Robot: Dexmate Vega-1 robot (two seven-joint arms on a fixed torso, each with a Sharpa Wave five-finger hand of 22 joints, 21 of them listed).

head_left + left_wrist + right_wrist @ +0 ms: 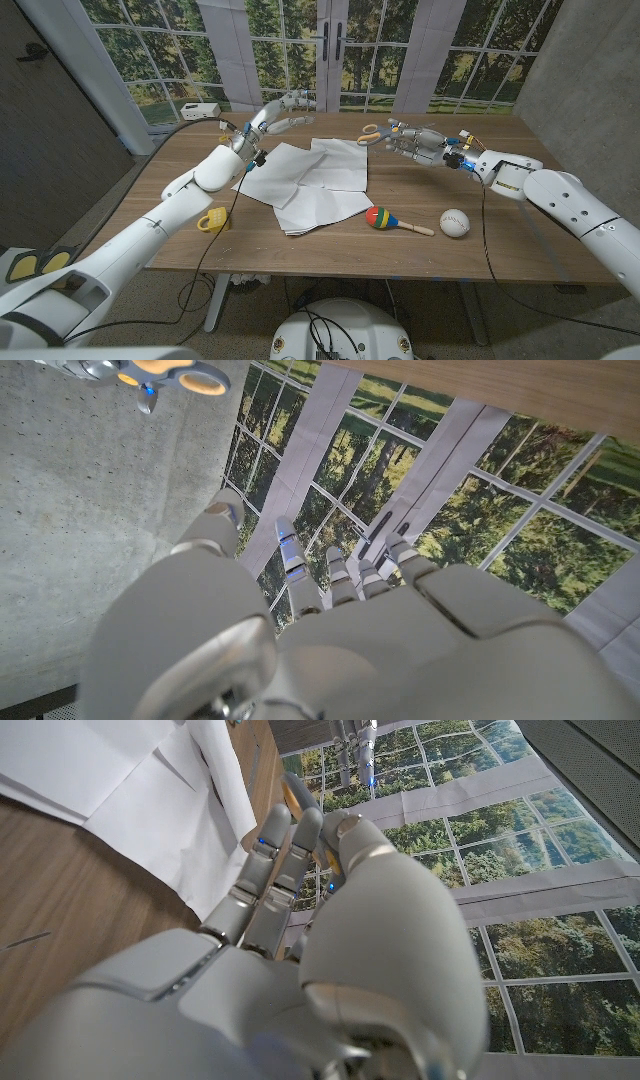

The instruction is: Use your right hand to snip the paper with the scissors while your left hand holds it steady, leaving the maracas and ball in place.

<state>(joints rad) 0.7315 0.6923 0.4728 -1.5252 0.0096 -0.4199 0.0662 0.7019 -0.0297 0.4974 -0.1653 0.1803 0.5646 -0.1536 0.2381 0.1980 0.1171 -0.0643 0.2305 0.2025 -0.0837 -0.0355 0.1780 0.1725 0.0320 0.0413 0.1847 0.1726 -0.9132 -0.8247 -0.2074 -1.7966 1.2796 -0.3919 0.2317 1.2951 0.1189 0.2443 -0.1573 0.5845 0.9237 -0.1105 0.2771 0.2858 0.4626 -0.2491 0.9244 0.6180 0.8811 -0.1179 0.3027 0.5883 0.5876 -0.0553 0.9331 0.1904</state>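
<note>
Paper [320,180]: thin, limp, slides easily; I judge pressing it flat best. Left hand [283,108] open, empty, near the middle. Right hand [415,140] grips scissors [372,134].

A wooden desk [520,250] carries loose white paper sheets [310,182] mid-top; just beside them to the right a colourful maraca [385,219], then a white ball [455,223]. A yellow object [211,221] sits near the left edge.

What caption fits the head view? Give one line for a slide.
Right hand holds orange-handled scissors beside the paper; left hand hovers.
</note>
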